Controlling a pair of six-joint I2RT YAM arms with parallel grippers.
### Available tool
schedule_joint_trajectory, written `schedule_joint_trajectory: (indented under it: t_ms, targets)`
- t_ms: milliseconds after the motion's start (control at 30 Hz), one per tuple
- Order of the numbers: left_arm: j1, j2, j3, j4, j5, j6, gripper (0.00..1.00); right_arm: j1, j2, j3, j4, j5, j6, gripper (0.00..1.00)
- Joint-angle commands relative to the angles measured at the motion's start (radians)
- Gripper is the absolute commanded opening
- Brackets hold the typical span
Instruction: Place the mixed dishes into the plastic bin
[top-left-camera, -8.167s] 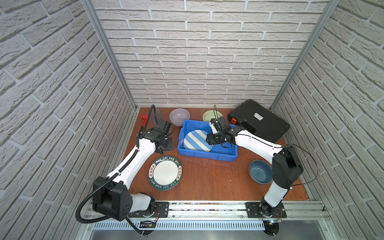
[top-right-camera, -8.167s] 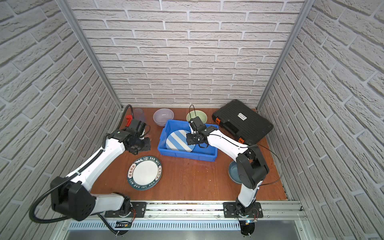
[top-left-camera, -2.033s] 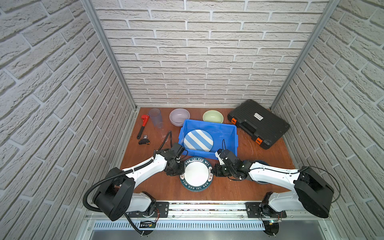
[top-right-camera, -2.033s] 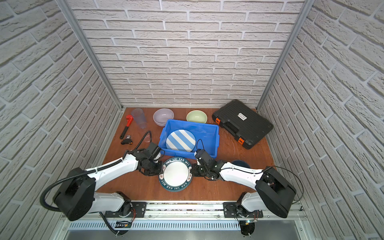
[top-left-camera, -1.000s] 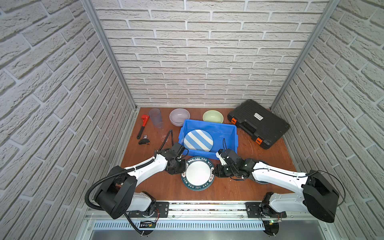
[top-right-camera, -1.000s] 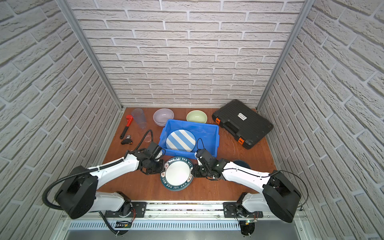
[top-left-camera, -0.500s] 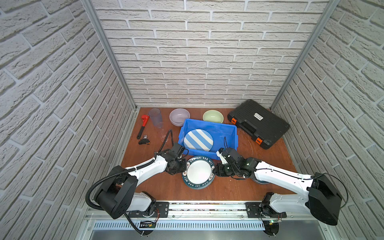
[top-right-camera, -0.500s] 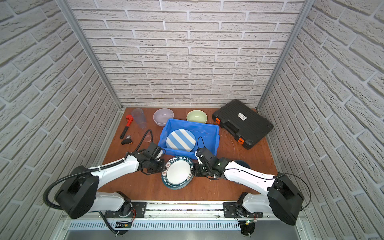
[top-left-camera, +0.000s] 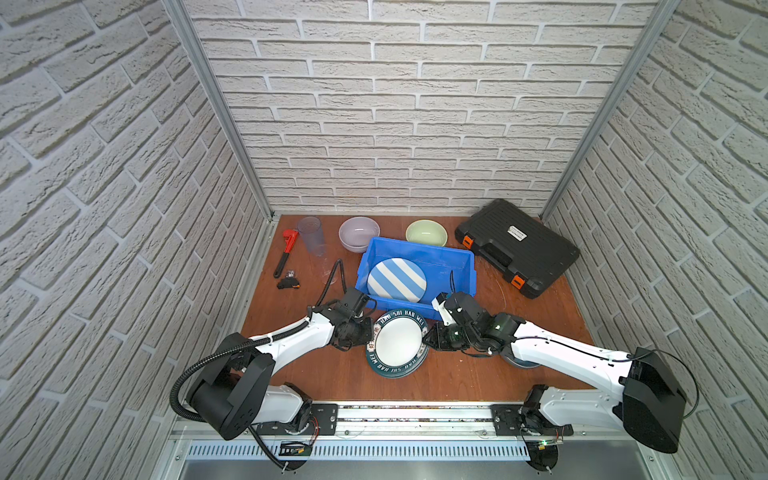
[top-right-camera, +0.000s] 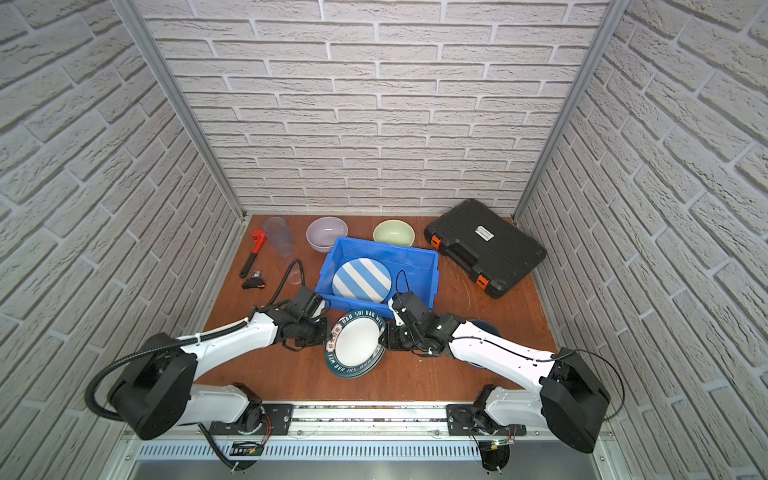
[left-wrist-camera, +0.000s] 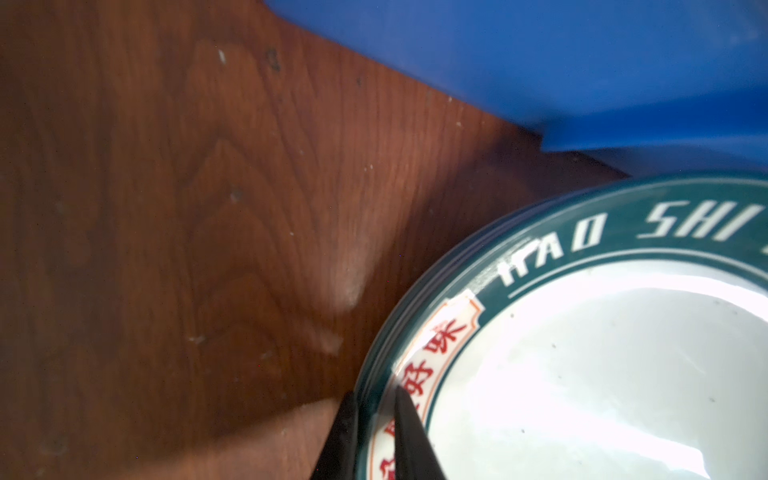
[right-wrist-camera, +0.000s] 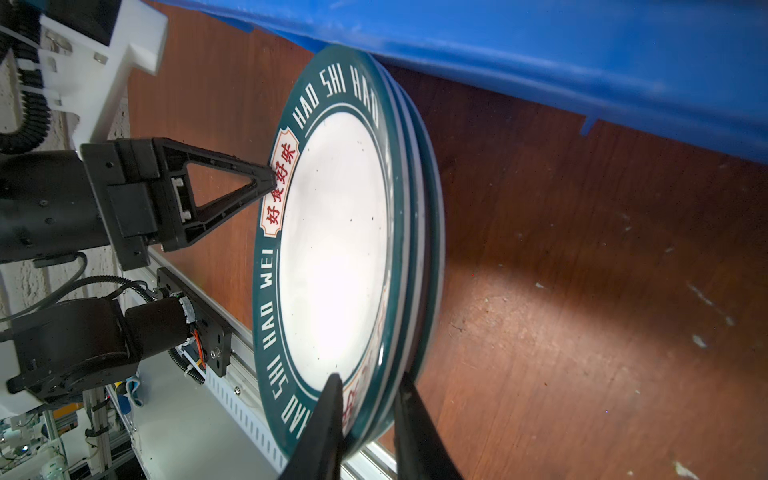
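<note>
The left fingers (top-left-camera: 368, 332) are clamped on one edge of the teal plate (top-left-camera: 399, 343). The right fingers (top-left-camera: 428, 338) pinch the opposite edge, one finger on its face and one behind. The plate hangs tilted between them over the desk (top-left-camera: 332, 374), its far edge just beside the near wall of the blue bin (top-left-camera: 419, 253). From the right wrist view its rim looks layered; I cannot tell whether it is one plate or a stack. A striped plate (top-left-camera: 397, 279) lies inside the bin.
</note>
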Motion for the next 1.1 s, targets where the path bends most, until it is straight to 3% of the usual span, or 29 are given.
schedule_joint_trajectory:
  t_ms: [0, 133, 533, 800, 1067]
  targets:
    - [-0.021, 0.031, -0.060, -0.144, -0.004, -0.006, 0.10, 0.022, 0.009, 0.028, 0.002, -0.018, -0.025, 0.22]
    - [-0.021, 0.012, -0.053, -0.169, -0.009, -0.002, 0.09, 0.022, 0.003, 0.036, -0.045, 0.014, -0.054, 0.22]
    - [-0.021, -0.082, -0.051, -0.284, -0.029, 0.011, 0.09, 0.033, 0.129, -0.037, 0.107, -0.040, -0.026, 0.20]
    - [-0.019, -0.118, -0.064, -0.284, -0.027, -0.003, 0.09, 0.066, 0.186, 0.005, 0.055, -0.009, -0.058, 0.20]
    - [-0.019, -0.111, -0.062, -0.283, -0.026, 0.002, 0.09, 0.066, 0.148, 0.055, -0.064, 0.051, -0.079, 0.30]
